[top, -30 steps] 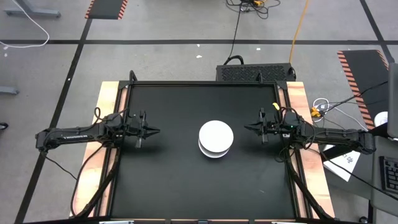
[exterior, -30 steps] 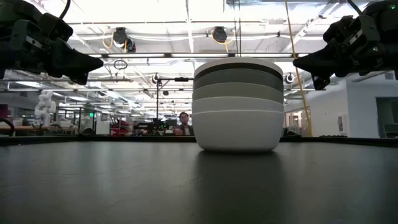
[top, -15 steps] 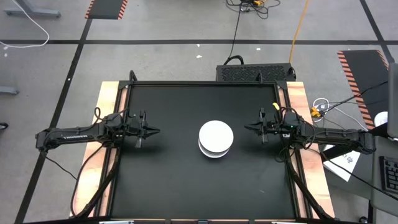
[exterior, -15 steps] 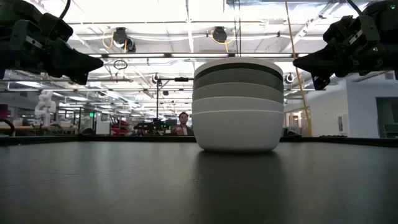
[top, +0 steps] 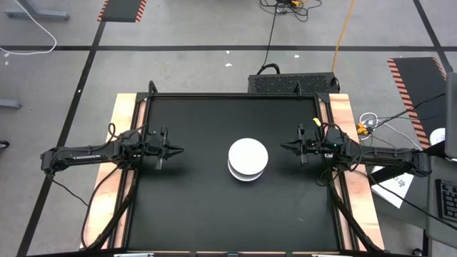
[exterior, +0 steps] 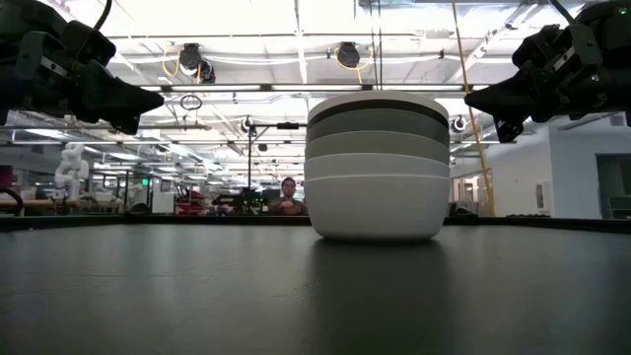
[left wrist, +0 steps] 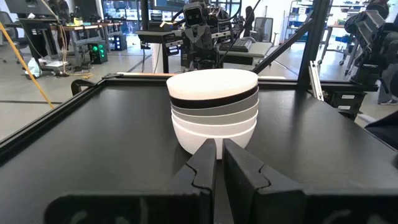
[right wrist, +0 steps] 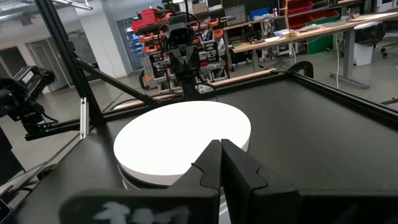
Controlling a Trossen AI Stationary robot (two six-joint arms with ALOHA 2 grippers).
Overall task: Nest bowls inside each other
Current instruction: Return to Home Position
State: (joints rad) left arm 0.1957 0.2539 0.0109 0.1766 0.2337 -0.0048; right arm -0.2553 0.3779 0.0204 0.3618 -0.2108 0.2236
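Jaws pressed together on both arms: left gripper (top: pixel 177 150) hovers over the table's (top: pixel 193 207) left side, right gripper (top: pixel 284 148) opposite, nested bowls (top: pixel 248 158) standing centred between them.

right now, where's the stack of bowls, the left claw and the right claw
nested stack of white, grey and black round plastic bowls (top: pixel 248 155): high view, centre of its white top
left arm's dark two-finger claw (top: pixel 180 150): high view, between shut fingertips
right arm's dark two-finger claw (top: pixel 283 147): high view, between shut fingertips
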